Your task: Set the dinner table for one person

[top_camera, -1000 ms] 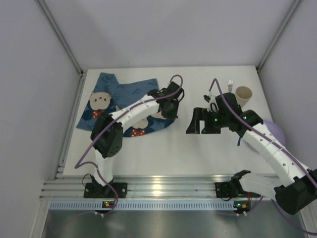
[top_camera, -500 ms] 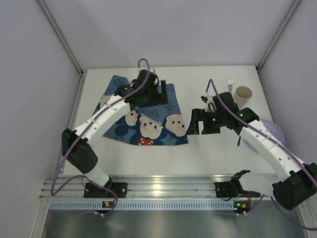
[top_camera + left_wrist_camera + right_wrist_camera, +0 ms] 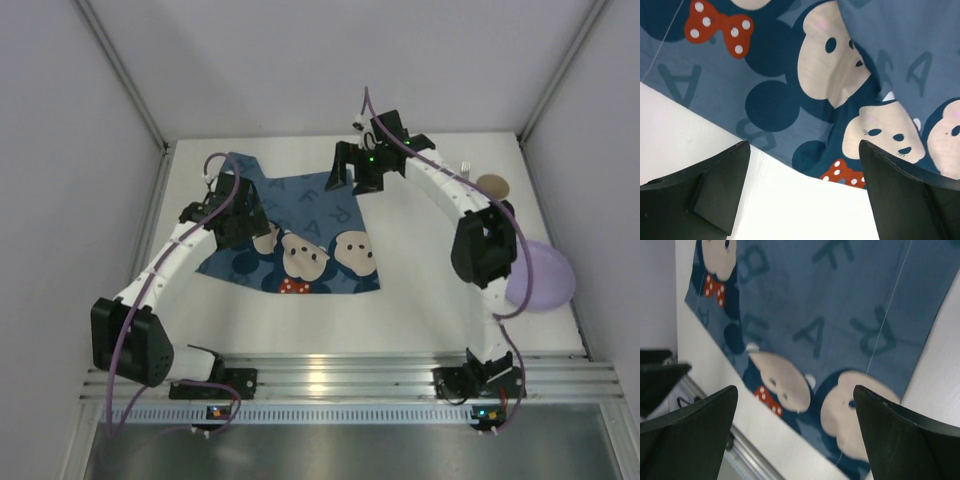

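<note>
The dinner table (image 3: 430, 300) is a white tabletop. A blue cloth mat (image 3: 300, 225) with cartoon faces and letters lies spread flat on its left half. My left gripper (image 3: 230, 220) hovers over the mat's left edge, open and empty. In the left wrist view its gripper (image 3: 802, 195) frames bare table, with the mat (image 3: 805, 75) just beyond. My right gripper (image 3: 356, 172) is open and empty above the mat's far right corner. The right wrist view has its gripper (image 3: 795, 435) looking down on the mat (image 3: 830, 325).
A tan cup (image 3: 492, 186) stands at the far right with a white fork (image 3: 465, 168) beside it. A lilac plate (image 3: 545, 276) sits at the right edge. A ribbed aluminium rail (image 3: 330, 375) runs along the near edge. Grey walls enclose the table.
The left gripper opened and let go of the mat, which went from bunched up to spread flat. The left arm then drew back to the mat's left edge. The right arm swung to the far side.
</note>
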Tool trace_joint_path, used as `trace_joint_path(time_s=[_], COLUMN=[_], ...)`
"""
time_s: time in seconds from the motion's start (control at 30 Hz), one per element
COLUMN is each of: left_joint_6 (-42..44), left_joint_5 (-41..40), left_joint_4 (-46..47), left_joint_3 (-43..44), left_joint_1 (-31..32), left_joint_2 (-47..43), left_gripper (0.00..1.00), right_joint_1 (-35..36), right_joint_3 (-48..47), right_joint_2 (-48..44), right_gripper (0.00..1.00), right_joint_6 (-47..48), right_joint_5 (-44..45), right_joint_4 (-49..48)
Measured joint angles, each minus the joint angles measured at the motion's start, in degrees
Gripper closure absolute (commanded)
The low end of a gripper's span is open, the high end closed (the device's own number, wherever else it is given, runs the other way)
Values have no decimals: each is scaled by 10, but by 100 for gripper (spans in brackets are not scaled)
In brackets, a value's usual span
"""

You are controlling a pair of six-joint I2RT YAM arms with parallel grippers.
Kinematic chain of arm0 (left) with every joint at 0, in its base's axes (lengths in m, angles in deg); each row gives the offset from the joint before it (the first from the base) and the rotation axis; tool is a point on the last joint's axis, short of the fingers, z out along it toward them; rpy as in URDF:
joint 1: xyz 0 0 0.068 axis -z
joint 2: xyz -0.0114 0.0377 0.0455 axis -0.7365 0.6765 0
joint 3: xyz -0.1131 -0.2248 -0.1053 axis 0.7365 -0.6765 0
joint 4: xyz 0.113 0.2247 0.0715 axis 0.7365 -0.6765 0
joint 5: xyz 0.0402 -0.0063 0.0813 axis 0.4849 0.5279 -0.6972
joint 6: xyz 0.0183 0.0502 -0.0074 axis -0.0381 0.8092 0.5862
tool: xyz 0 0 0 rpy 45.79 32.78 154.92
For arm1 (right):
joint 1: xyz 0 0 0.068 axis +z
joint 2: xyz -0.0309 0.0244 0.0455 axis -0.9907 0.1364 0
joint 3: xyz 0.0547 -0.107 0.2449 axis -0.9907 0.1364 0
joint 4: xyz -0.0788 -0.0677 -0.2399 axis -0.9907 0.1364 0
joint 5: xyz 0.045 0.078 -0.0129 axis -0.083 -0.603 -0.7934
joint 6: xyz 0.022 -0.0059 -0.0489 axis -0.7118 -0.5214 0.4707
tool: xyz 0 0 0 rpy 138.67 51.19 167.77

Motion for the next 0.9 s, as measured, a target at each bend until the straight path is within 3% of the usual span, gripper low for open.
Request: trace_joint_path(time_s=[0.1, 0.2, 0.5, 0.77, 0.9], left_joint_6=[1, 2, 2, 2, 2], left_joint_5=[8, 16, 25, 27, 26], left_joint_4=[-10, -14, -16, -16, -16], left_joint_3=[-15, -17, -61, -78, -88], left_joint_1=[-3, -5, -9, -10, -11], left_joint_2=[-1, -10, -69, -71, -85], left_gripper=[6, 7, 7, 8, 8], right_joint_1=[-1, -8, -53, -44, -32], right_joint_3=[-152, -230, -235, -224, -223], right_joint_2=[134, 217, 276, 280, 283], right_gripper=[0, 0, 0, 0, 25], right_joint_6=[-2, -10, -38, -63, -71], right_joint_5=[17, 53, 150, 147, 144], right_joint_4=[14, 26, 49, 19, 10])
